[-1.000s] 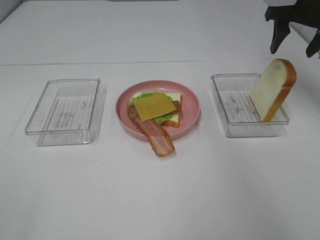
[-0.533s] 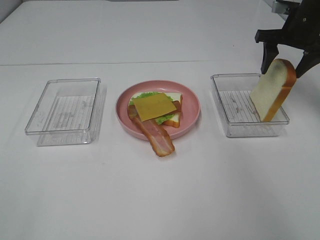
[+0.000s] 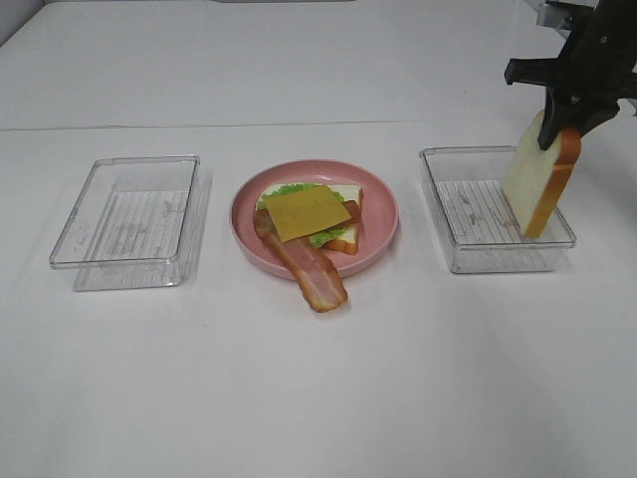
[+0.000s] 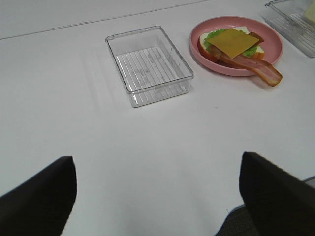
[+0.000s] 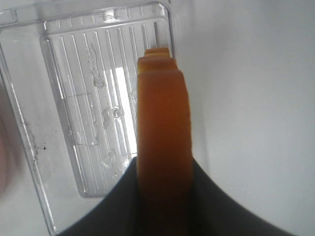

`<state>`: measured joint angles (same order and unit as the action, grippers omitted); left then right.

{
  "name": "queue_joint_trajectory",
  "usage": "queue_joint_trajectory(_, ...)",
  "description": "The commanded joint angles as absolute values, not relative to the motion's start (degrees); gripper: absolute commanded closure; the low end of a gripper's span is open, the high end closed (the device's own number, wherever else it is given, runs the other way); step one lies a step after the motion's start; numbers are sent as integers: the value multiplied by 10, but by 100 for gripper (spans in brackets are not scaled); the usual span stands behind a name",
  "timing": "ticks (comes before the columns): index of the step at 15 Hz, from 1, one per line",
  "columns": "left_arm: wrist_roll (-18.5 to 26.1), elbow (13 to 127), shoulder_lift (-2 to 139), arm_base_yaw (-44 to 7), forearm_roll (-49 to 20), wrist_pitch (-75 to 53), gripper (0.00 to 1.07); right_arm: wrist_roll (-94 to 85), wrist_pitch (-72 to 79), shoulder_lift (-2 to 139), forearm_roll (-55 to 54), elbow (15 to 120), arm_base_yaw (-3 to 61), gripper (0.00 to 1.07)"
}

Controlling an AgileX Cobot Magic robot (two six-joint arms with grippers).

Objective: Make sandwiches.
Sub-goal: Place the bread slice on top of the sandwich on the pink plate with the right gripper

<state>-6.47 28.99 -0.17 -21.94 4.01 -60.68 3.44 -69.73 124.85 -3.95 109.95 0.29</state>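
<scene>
On the pink plate (image 3: 384, 213) lies an open stack: a bread slice, green lettuce, bacon and a yellow cheese slice (image 3: 306, 211) on top. One bacon strip (image 3: 315, 276) hangs over the plate's front rim. A second bread slice (image 3: 535, 186) stands on edge in the right clear tray (image 3: 466, 221). My right gripper (image 3: 563, 127) is shut on its top edge. The right wrist view shows the orange crust (image 5: 162, 123) between my fingers (image 5: 123, 206). My left gripper (image 4: 157, 199) is open and empty over bare table, apart from the stack (image 4: 232, 42).
An empty clear tray (image 3: 129, 219) stands left of the plate and shows in the left wrist view (image 4: 147, 66). The plate rim (image 4: 275, 49) and a corner of the right tray (image 4: 294, 19) show there too. White table lies all around.
My right gripper came down from the upper right onto the standing bread slice and closed on its top edge. The slice now stands a little more upright.
</scene>
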Motion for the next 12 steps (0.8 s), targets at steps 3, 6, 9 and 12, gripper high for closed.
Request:
queue_joint_trajectory(3,-65,287,-1,-218,40,-602,22,22,-721,1188,-136,1101,3,107)
queue_joint_trajectory(6,-65,287,-1,-218,40,-602,22,-19,-712,1173,-323,1098,10,107)
queue_joint_trajectory(9,-65,287,-1,-218,40,-602,22,-27,-663,1173,-378,1064,51,107)
queue_joint_trajectory(12,-65,287,-1,-218,40,-602,22,-33,-569,1175,-437,1003,101,107)
